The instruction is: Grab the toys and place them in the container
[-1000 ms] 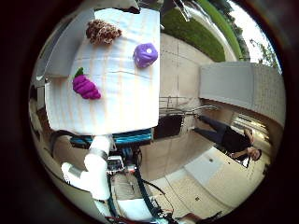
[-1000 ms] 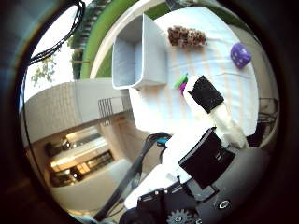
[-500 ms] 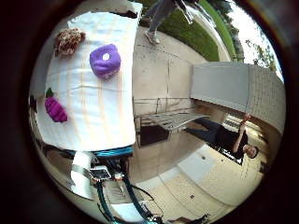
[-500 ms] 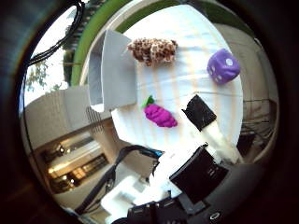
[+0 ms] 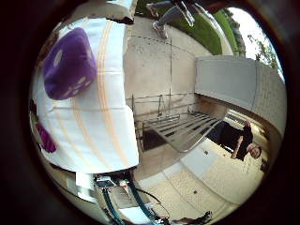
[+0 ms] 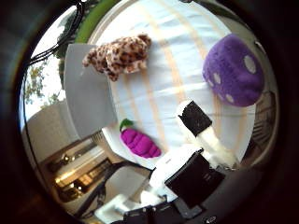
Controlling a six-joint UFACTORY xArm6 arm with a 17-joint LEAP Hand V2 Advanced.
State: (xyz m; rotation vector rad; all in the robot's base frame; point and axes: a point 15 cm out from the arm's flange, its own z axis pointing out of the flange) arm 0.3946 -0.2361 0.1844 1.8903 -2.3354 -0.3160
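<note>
hand (image 6: 198, 154) open above the tablecloth (image 6: 163, 79), finger extended, near the purple die (image 6: 233, 70).

Table covered with a white cloth (image 5: 101, 140) with pale orange stripes. Beside the table, a paved patio (image 5: 150, 61). A metal rack (image 5: 180, 129) stands on the paving. Low grey wall (image 5: 229, 86) past it. Strip of green lawn (image 5: 201, 30) beyond the paving.
</note>
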